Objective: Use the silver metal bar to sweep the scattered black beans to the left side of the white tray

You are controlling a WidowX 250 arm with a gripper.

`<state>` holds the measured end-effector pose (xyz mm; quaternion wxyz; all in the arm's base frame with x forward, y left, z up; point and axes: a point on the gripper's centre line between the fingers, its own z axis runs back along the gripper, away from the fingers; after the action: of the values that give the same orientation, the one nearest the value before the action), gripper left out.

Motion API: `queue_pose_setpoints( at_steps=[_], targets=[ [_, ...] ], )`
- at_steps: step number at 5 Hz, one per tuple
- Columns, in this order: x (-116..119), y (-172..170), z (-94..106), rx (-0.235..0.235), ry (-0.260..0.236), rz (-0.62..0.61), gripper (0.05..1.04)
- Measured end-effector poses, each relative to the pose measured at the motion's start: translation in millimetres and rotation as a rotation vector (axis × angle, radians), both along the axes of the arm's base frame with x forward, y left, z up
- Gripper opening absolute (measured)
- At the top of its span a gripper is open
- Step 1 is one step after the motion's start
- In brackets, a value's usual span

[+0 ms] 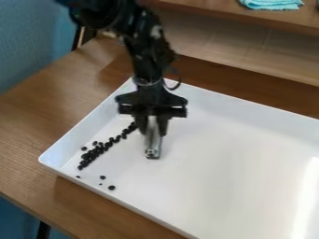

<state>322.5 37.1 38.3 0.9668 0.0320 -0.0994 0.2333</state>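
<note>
Wooden counter [28, 133] bearing white tray [218, 154]; hand [153, 132] seemingly clamped on silvery tool [153, 148]; black pellets [94, 153] strewn beside the hand, liable to scatter if the tool knocks them.

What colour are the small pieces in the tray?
The small pieces are near-black, clearest in the camera view against the white tray.

Gripper [154, 133]: black; upright piece [152, 148] at it: silver-grey, darker marks near its lower end; tray [211, 168]: plain white, with a bright streak of glare at right; small bits [100, 149]: solid black. Worktop [34, 135]: mid-brown with wood grain; wall [28, 42]: blue; cloth [272, 4]: light turquoise; surface behind the worktop [237, 44]: pale beige-brown, crossed by faint, thin lines.
</note>
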Motion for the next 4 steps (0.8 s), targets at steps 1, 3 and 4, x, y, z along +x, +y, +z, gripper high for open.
queue_pose_setpoints(
  at_steps=[1,3,4],
  targets=[
    [-19,13,0.7,-0.001,0.011,0.114,0.370],
    [-43,28,1.5,0.013,0.106,0.042,0.370],
    [-49,32,4.9,0.054,0.218,-0.192,0.370]
  ],
)
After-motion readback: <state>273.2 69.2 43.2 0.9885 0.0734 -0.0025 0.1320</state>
